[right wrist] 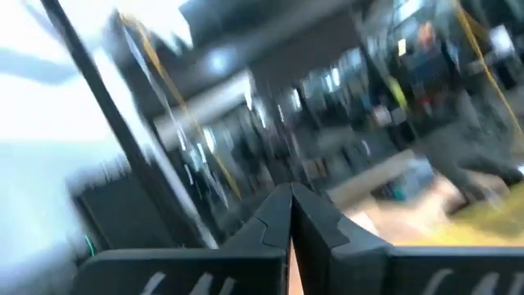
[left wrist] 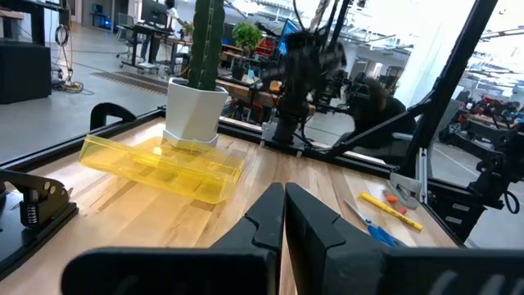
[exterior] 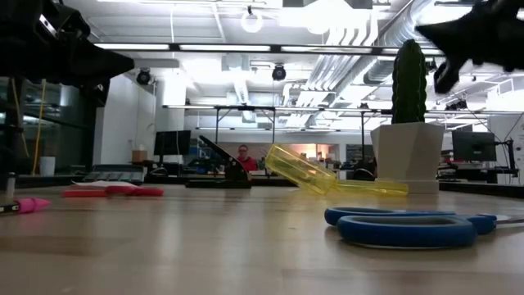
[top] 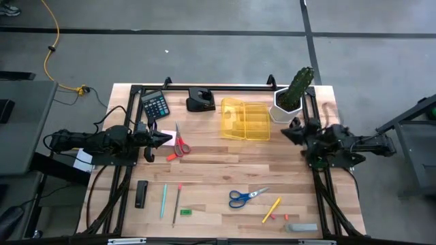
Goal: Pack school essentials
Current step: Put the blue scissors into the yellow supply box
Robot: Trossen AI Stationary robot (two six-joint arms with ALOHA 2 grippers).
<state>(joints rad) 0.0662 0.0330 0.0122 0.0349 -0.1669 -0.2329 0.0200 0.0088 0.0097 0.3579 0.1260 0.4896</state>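
From above you get the whole layout: your left gripper (top: 163, 139) sits at the left edge of the table, fingers pinched together on nothing, tip just beside the red-handled scissors (top: 180, 144) and a pale pink square pad (top: 165, 135). Your right gripper (top: 286, 131) is over by the right edge, near the white pot with the cactus (top: 293, 95), and it looks clenched and empty too.

The yellow case (top: 244, 120) lies open in the back middle, next to the pot. Nothing is in it that you can see. The rest is spread along the front: blue-handled scissors (top: 246, 197), a yellow pencil (top: 271, 209), a teal pencil (top: 163, 200), a brown pencil (top: 177, 203) and the tiny green eraser (top: 185, 213).

The low view gives you what the overhead can't: the case lid (exterior: 300, 170) is tilted up off the table, and the blue scissors (exterior: 409, 226) lie flat up close. A person in red sits far back in the room.

Your left wrist view shows its fingers (left wrist: 264, 221) pressed shut, facing the case (left wrist: 164, 166) and pot. The right wrist view is smeared, but its two fingers (right wrist: 274, 215) meet at the tips.
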